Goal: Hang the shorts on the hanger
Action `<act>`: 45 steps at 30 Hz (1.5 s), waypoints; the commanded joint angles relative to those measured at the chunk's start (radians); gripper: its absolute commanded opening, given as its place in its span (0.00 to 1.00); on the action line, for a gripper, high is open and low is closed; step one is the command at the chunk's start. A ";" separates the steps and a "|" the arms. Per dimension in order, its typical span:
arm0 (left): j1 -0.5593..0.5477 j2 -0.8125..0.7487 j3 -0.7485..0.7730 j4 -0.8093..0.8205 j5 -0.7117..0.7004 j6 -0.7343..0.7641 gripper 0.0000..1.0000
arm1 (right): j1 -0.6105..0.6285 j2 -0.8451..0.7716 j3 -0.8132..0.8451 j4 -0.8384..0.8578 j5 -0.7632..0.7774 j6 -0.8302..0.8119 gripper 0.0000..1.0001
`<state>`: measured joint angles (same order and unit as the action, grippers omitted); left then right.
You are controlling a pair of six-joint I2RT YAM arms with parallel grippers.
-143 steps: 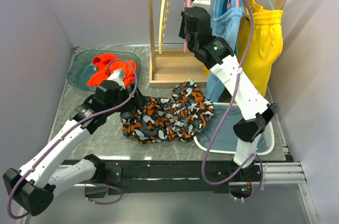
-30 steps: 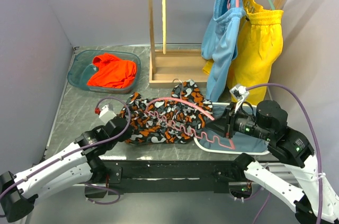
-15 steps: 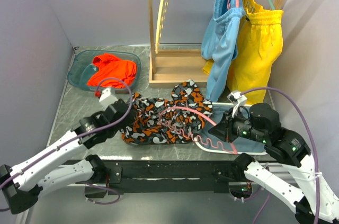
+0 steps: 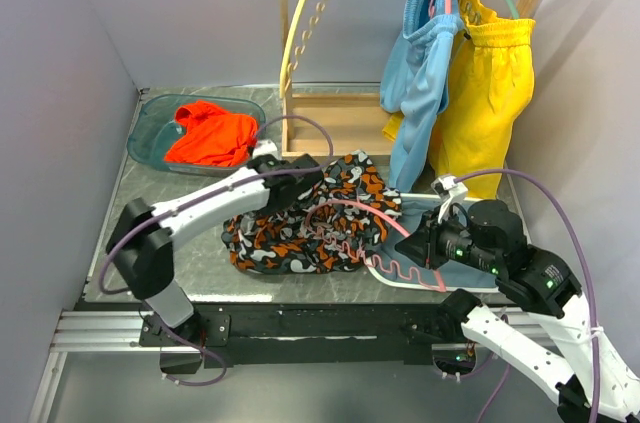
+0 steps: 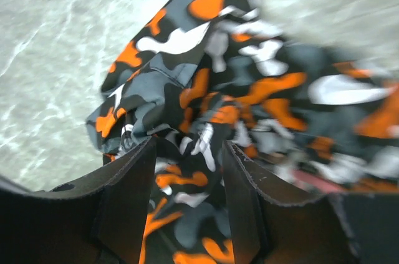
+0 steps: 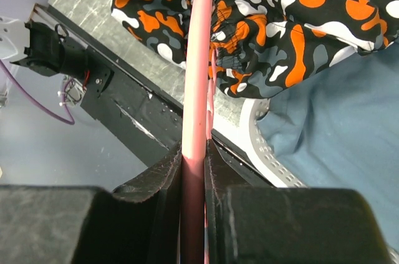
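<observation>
Pink hanger point(image 6: 194, 58) pinched in right tool point(image 6: 193, 158), across shorts point(image 4: 290, 233), left tool point(image 5: 187, 151) spread over them, rack point(image 4: 340, 133) behind

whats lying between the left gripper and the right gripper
The shorts, with the hanger running across them, one end clamped in the right gripper; the left gripper is open at their far edge. The top view shows it.

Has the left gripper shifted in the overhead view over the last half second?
Yes. The left gripper has swung rightward and farther back, across the shorts, ending close to the wooden rack's base.
</observation>
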<state>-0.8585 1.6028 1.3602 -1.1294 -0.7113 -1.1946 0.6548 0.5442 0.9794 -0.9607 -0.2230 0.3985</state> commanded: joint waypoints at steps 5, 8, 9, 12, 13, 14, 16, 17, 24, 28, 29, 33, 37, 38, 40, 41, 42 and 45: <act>0.009 -0.050 -0.224 0.078 0.029 -0.034 0.54 | 0.005 -0.018 0.024 0.099 0.010 0.003 0.00; 0.010 -0.087 -0.304 0.167 0.052 -0.022 0.44 | 0.006 -0.009 0.036 0.122 -0.010 0.010 0.00; 0.012 -0.108 -0.323 0.189 0.055 -0.016 0.35 | 0.008 -0.004 0.039 0.132 -0.018 0.010 0.00; 0.016 -0.239 -0.384 0.270 0.058 0.024 0.01 | 0.006 0.002 0.056 0.160 -0.036 0.007 0.00; 0.016 -0.279 -0.398 0.299 0.061 0.070 0.01 | 0.006 0.002 0.058 0.172 -0.050 0.005 0.00; 0.016 -0.361 -0.421 0.321 0.058 0.090 0.01 | 0.006 0.003 0.058 0.189 -0.064 0.007 0.00; 0.016 -0.458 -0.453 0.420 0.073 0.180 0.01 | 0.006 0.013 0.071 0.215 -0.082 -0.001 0.00; 0.016 -0.562 -0.501 0.462 0.085 0.217 0.01 | 0.008 0.020 0.076 0.221 -0.085 -0.006 0.00; 0.018 -0.859 -0.593 0.706 0.151 0.447 0.01 | 0.011 0.048 0.079 0.304 -0.153 -0.026 0.00; 0.018 -0.905 -0.578 0.778 0.194 0.565 0.01 | 0.011 0.049 0.070 0.333 -0.185 -0.055 0.00; 0.018 -0.908 -0.570 0.783 0.190 0.578 0.01 | 0.011 0.046 0.065 0.342 -0.220 -0.059 0.00; 0.018 -0.886 -0.520 0.777 0.180 0.635 0.01 | 0.012 0.031 0.054 0.366 -0.289 -0.093 0.00; 0.019 -0.899 -0.489 0.829 0.311 0.736 0.01 | 0.011 0.005 0.042 0.408 -0.326 -0.093 0.00; 0.019 -0.909 -0.490 0.847 0.396 0.756 0.01 | 0.011 0.010 0.039 0.413 -0.319 -0.093 0.00; 0.018 -0.926 -0.483 0.887 0.467 0.803 0.01 | 0.011 0.014 0.028 0.407 -0.242 -0.115 0.00; 0.018 -0.929 -0.474 0.881 0.499 0.816 0.01 | 0.012 0.008 0.022 0.410 -0.201 -0.122 0.00; 0.018 -0.929 -0.464 0.863 0.550 0.835 0.01 | 0.012 0.004 0.021 0.407 -0.158 -0.134 0.00; 0.018 -0.922 -0.432 0.821 0.572 0.849 0.01 | 0.011 -0.012 0.036 0.393 -0.024 -0.147 0.00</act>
<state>-0.8410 0.6884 0.8532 -0.3439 -0.2752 -0.4290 0.6590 0.5682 1.0050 -0.6655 -0.4000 0.2951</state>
